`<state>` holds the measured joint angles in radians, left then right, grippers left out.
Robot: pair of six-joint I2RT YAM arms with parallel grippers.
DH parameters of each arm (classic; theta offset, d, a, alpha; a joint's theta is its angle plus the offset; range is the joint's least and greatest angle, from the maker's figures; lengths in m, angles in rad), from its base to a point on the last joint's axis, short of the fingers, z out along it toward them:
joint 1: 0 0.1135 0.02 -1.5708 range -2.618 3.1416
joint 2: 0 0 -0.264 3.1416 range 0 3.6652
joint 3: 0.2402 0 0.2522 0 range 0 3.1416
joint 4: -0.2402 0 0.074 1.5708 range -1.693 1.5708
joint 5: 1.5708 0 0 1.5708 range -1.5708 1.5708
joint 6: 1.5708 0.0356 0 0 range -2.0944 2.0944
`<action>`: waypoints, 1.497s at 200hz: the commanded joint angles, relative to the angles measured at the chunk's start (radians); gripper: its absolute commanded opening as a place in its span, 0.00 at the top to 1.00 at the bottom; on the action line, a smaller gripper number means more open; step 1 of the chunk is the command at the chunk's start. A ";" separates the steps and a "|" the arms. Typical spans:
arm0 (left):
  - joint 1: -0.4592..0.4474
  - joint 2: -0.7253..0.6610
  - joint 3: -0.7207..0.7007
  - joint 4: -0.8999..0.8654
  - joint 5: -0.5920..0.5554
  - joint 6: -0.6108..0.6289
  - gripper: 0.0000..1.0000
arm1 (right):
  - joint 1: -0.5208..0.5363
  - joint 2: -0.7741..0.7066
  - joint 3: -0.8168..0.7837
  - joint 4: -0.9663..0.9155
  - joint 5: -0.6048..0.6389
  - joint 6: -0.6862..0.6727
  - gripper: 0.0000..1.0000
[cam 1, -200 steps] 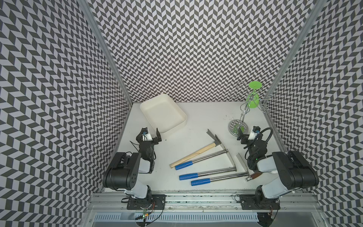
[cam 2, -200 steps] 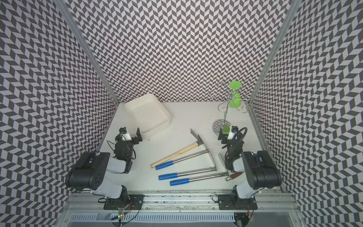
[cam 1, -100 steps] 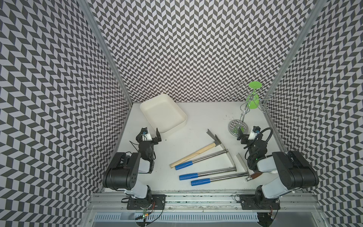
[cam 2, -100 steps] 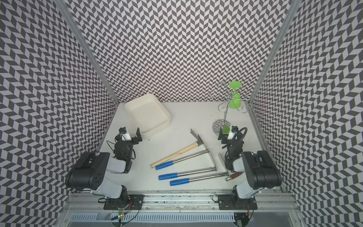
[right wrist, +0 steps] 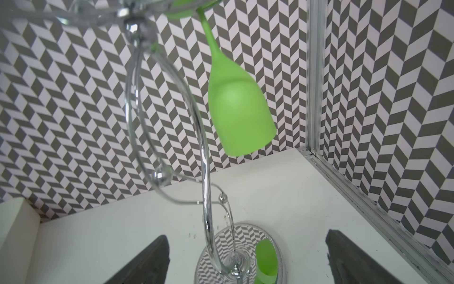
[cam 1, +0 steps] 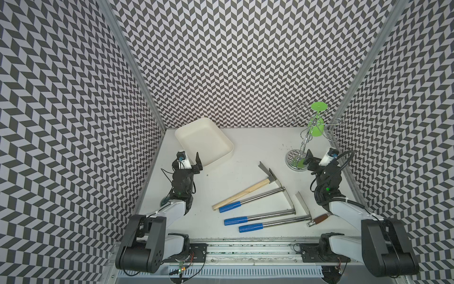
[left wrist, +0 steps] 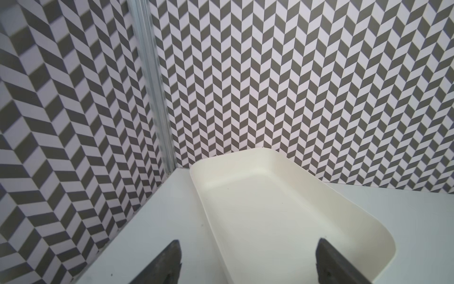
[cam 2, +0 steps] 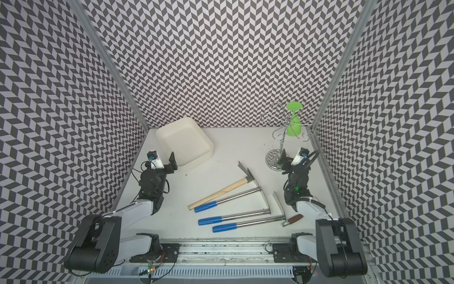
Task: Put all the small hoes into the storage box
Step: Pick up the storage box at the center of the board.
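The storage box is a shallow cream tub at the back left, with nothing in it. Several small hoes lie flat in the middle and right of the table in both top views. One has a wooden handle; three have blue grips on metal shafts. I cannot tell which one the task means. My left gripper is open at the box's near corner, holding nothing. My right gripper is open too, facing the stand at the back right.
A chrome glass stand with a green glass hanging upside down is just beyond the right gripper. A short brown-handled tool lies by the right arm. Patterned walls close three sides.
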<state>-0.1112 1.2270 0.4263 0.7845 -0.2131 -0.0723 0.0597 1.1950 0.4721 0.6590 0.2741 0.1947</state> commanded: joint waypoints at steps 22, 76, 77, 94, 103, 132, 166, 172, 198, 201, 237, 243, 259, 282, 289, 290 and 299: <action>-0.045 -0.054 0.258 -0.728 -0.096 -0.211 0.22 | 0.061 -0.105 0.132 -0.542 0.228 0.333 0.01; -0.102 -0.042 0.591 -1.185 -0.151 -0.411 0.18 | 0.212 -0.118 0.403 -0.887 0.017 0.314 0.01; -0.102 -0.038 0.599 -1.192 -0.152 -0.415 0.18 | 0.216 -0.118 0.407 -0.893 0.011 0.312 0.01; -0.100 0.039 0.737 -1.289 -0.159 -0.438 0.19 | 0.284 -0.104 0.463 -0.985 -0.070 0.309 0.02; -0.096 0.087 0.812 -1.330 -0.165 -0.446 0.20 | 0.308 -0.090 0.494 -1.033 -0.129 0.307 0.04; -0.010 0.272 1.030 -1.402 -0.044 -0.484 0.20 | 0.375 -0.040 0.599 -1.165 -0.251 0.302 0.05; 0.102 0.542 1.271 -1.517 0.075 -0.538 0.19 | 0.404 -0.026 0.654 -1.216 -0.317 0.279 0.05; 0.115 0.587 1.311 -1.545 0.083 -0.542 0.20 | 0.405 -0.026 0.659 -1.224 -0.323 0.273 0.05; 0.144 0.706 1.403 -1.583 0.119 -0.533 0.20 | 0.407 -0.031 0.668 -1.260 -0.328 0.250 0.05; 0.147 0.712 1.406 -1.578 0.129 -0.532 0.20 | 0.407 -0.033 0.668 -1.264 -0.327 0.249 0.05; 0.166 0.788 1.426 -1.573 0.172 -0.525 0.19 | 0.406 -0.062 0.649 -1.257 -0.306 0.233 0.05; 0.170 0.798 1.426 -1.573 0.172 -0.525 0.20 | 0.406 -0.068 0.643 -1.249 -0.300 0.231 0.05; 0.178 0.825 1.424 -1.575 0.172 -0.521 0.21 | 0.407 -0.073 0.642 -1.247 -0.292 0.226 0.04; 0.184 0.860 1.427 -1.583 0.177 -0.522 0.25 | 0.405 -0.054 0.654 -1.258 -0.292 0.218 0.04; 0.185 0.867 1.427 -1.584 0.178 -0.523 0.26 | 0.406 -0.051 0.654 -1.256 -0.292 0.218 0.04; 0.185 0.869 1.428 -1.584 0.179 -0.524 0.26 | 0.406 -0.050 0.654 -1.256 -0.292 0.218 0.04; 0.186 0.876 1.428 -1.588 0.181 -0.527 0.28 | 0.405 -0.045 0.655 -1.255 -0.293 0.217 0.04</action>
<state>0.0628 2.0731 1.8301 -0.7761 -0.0479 -0.5964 0.4625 1.1496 1.1172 -0.6075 -0.0303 0.4263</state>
